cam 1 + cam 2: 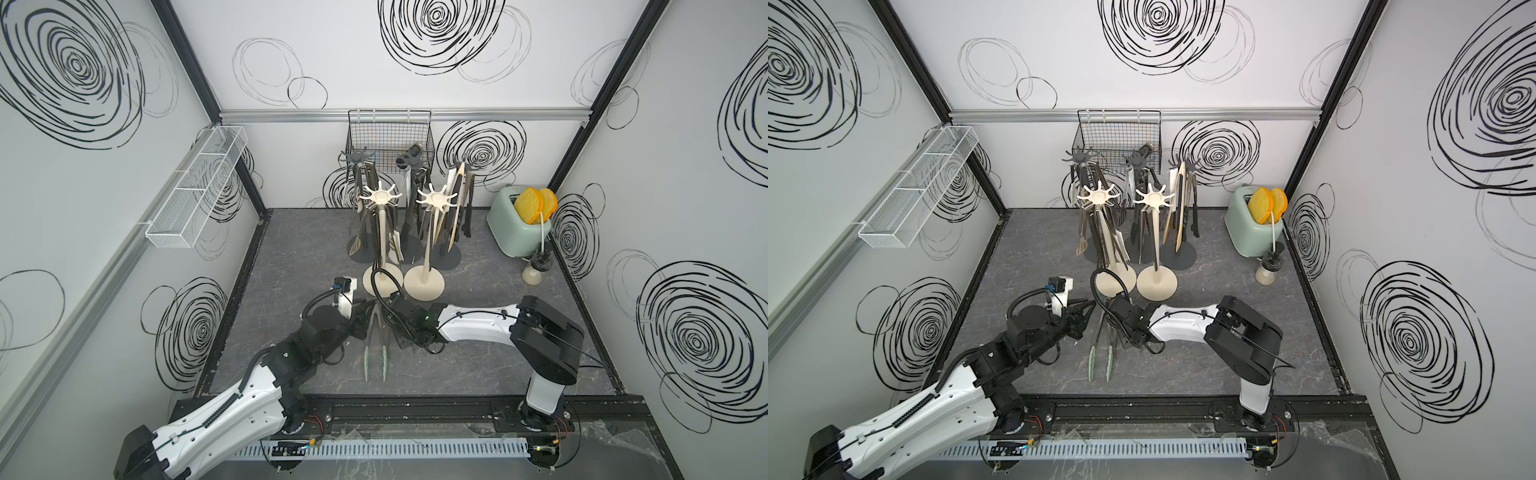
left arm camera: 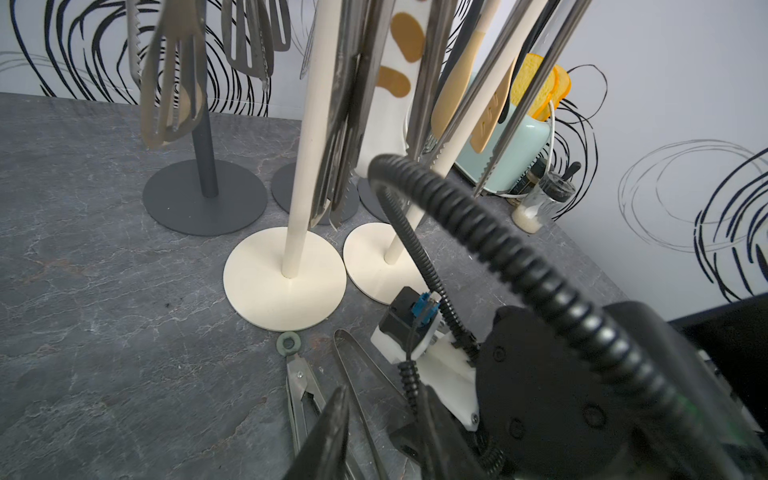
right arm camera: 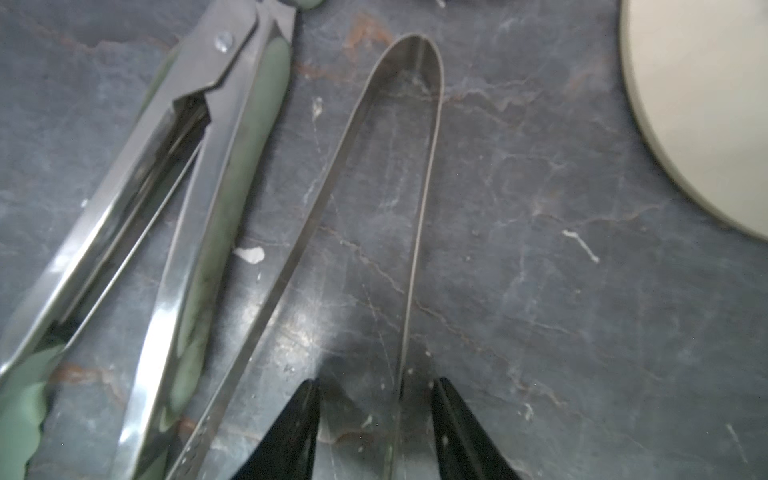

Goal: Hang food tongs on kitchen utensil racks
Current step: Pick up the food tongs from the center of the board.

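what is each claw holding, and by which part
Nothing in the right claw: its jaws stand open astride one arm of the plain steel tongs on the table. For the left claw, nothing.

My right claw (image 3: 376,382): black. Stone-look worktop (image 3: 540,208): dark grey, pale veins, rust-brown streaks, white specks. Hinged steel tongs (image 3: 232,83): silver, sage-green grips. Plain bent-strip steel tongs (image 3: 415,43): bare silver. Round disc base of utensil rack (image 3: 706,104): cream. Walls (image 1: 332,62): white, black scribbled swirls.

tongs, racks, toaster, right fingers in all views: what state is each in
green-tipped tongs: lying on table, arms spread
steel tongs: lying on table, unhung
racks: upright, other tongs hanging
toaster: two bread slices sticking up
right gripper: fingers open, astride one steel tongs arm
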